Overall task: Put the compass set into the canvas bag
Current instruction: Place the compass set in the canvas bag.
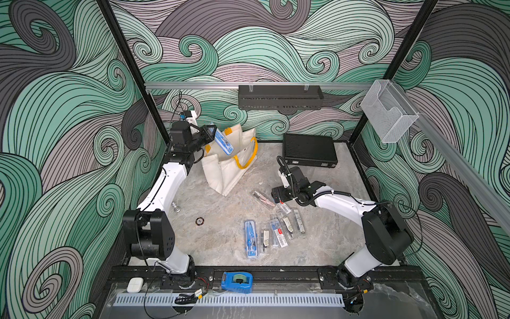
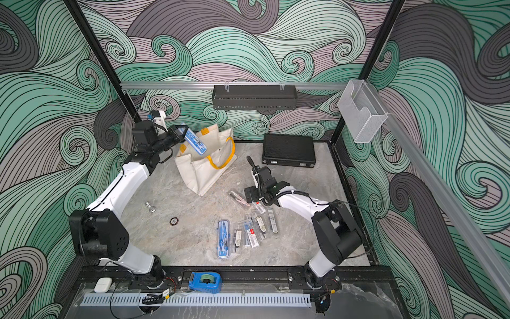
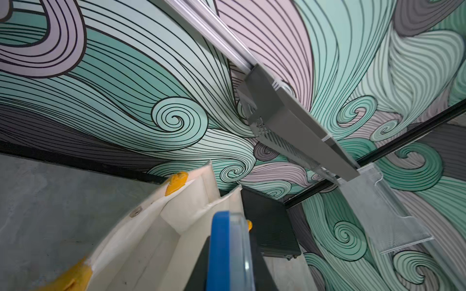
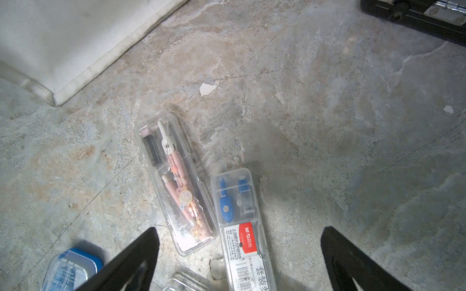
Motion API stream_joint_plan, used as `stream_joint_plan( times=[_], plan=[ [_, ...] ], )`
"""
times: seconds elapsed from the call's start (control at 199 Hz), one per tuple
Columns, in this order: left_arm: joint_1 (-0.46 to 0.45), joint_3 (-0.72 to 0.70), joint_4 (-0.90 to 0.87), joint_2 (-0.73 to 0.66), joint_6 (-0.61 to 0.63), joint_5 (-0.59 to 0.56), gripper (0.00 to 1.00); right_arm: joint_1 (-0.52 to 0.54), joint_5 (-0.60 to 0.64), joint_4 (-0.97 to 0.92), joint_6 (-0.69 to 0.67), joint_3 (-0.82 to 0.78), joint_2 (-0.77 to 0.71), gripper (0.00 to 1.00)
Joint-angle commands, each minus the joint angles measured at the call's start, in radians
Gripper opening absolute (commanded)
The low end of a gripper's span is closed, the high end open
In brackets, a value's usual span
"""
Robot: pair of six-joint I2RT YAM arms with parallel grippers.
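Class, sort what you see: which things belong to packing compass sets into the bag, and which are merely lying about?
Job: blue compass set held by the left claw; canvas bag; boxed compass sets on the table.
Lying about: black hard case; blue tape dispenser; metal knob; round token.

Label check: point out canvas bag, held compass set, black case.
canvas bag (image 1: 220,174), in a top view, side panel
held compass set (image 1: 223,140), in a top view, lid
black case (image 1: 309,150), in a top view, lid

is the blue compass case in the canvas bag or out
Out: the left gripper holds the blue compass case tilted in the air over the open mouth of the canvas bag, not yet let go.
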Motion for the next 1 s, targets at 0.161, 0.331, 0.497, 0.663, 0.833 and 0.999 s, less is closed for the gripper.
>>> stream_joint_plan(
  times=[0.161,0.331,0.497,0.663,0.833,0.999],
  plan=[
    [-0.008,0.103,-0.105,0.198,0.19,-0.067,0.08,-0.001,-0.04,0.009,0.041,-0.001,0.013,1.0],
    [-0.046,0.153,-0.202,0.27,0.269,-0.093,0.08,0.0,-0.022,-0.013,0.042,0.005,0.021,1.0],
    [-0.098,0.181,-0.299,0.296,0.382,-0.208,0.1,0.001,-0.005,-0.031,0.038,0.012,0.032,1.0],
    [-0.125,0.198,-0.343,0.303,0.439,-0.268,0.18,0.001,0.002,-0.039,0.028,0.023,0.046,1.0],
    [-0.128,0.208,-0.357,0.295,0.441,-0.271,0.26,0.001,0.001,-0.054,0.006,0.041,0.067,1.0],
    [-0.127,0.213,-0.357,0.267,0.435,-0.259,0.41,0.002,-0.021,-0.06,-0.049,0.056,0.09,1.0]
  ],
)
